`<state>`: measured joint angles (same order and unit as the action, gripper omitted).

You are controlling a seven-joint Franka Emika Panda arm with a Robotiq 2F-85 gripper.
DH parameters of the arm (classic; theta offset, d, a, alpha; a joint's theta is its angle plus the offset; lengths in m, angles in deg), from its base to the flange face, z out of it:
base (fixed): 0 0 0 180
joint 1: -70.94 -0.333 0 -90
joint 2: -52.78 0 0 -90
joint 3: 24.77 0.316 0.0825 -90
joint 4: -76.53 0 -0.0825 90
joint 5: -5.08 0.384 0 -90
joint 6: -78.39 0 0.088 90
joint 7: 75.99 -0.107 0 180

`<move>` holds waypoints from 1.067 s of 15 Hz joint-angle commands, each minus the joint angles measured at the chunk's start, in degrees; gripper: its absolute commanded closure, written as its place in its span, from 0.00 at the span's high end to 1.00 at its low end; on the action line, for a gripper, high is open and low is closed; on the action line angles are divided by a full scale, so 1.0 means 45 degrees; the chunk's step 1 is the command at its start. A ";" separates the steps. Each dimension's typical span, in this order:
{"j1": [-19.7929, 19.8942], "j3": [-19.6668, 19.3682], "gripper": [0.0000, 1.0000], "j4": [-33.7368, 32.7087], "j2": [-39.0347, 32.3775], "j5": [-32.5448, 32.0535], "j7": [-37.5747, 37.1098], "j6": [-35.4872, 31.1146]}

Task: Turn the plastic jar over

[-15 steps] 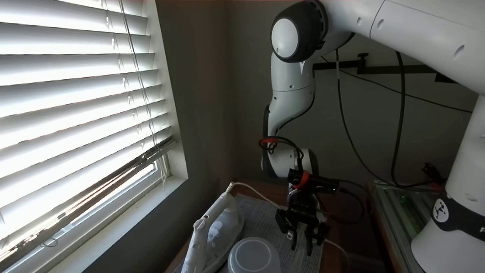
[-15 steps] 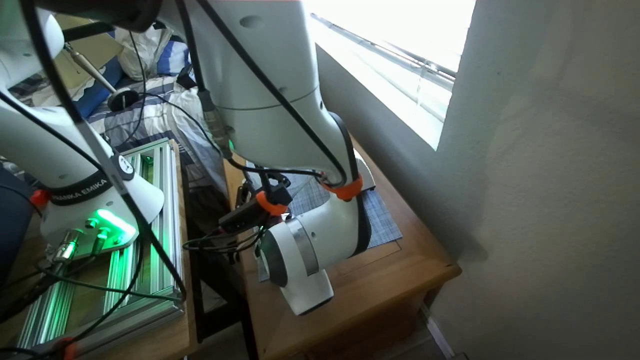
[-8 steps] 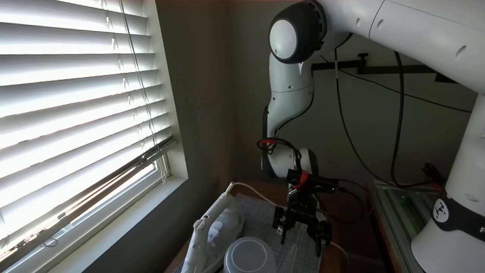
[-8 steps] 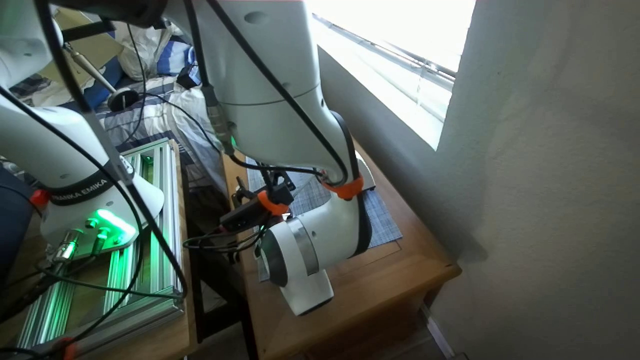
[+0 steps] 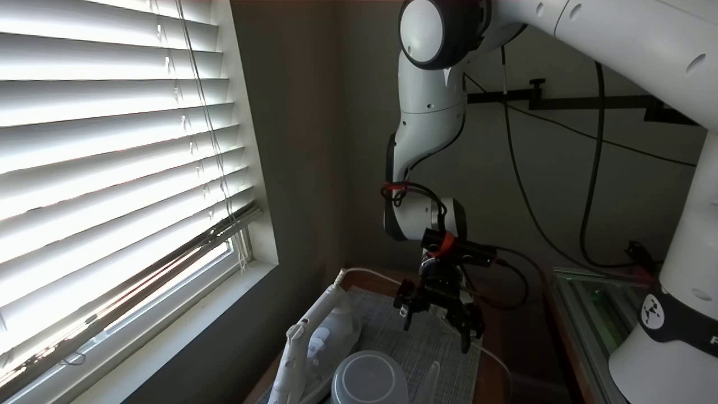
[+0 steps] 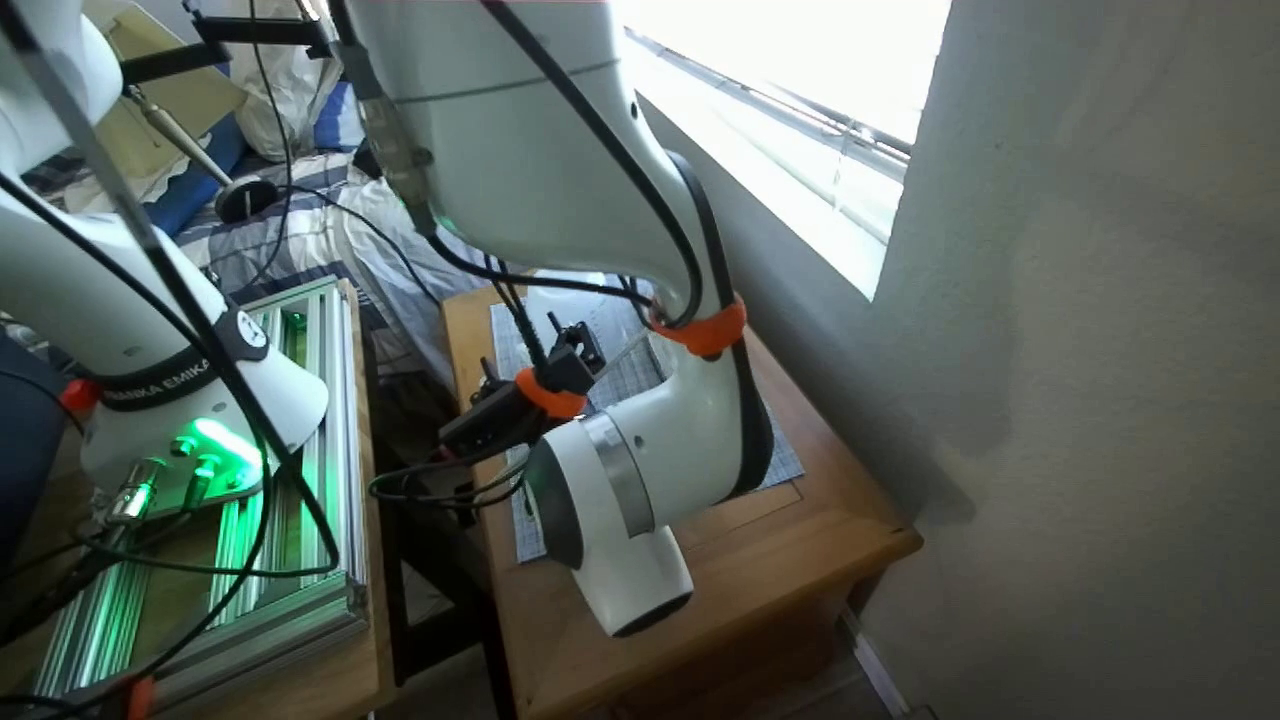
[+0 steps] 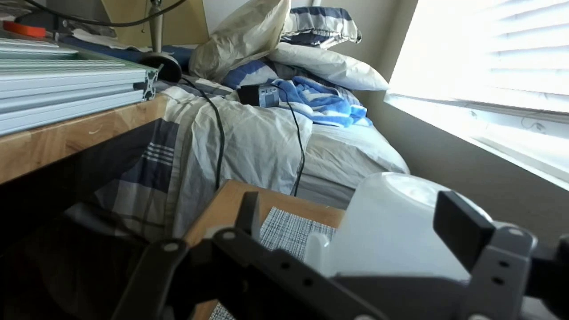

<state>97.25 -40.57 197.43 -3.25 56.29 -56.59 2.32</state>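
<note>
The plastic jar, whitish and translucent, stands on the placemat at the bottom of an exterior view. Its flat round end with a circular ring faces up; its lower part is cut off there. A slim translucent handle sticks out at its side. Behind and above that handle hovers my gripper, jaws wide apart and apart from the jar. In the wrist view the gripper holds nothing; the jar stands beyond the fingers, its right side partly covered by the right finger, its foot hidden.
A white iron-like appliance lies left of the jar, below the window, its pale cord running behind the gripper. A grey woven placemat covers part of the wooden table. A metal-framed bench and a bed are nearby.
The jaws have spread from around the handle and let it go. My gripper has then risen and drawn back from the jar. The jar has shifted slightly left in an exterior view.
</note>
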 commanded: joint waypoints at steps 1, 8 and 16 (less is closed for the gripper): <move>-0.0535 -0.0528 1.00 0.1363 0.1892 0.0080 0.0434 -0.0602; -0.0833 -0.0672 1.00 0.2631 0.3850 0.0064 0.0714 -0.1228; -0.1987 -0.0809 1.00 0.5268 0.7438 -0.0152 0.0998 -0.5915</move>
<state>90.66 -43.49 214.23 21.07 56.19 -52.27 -16.34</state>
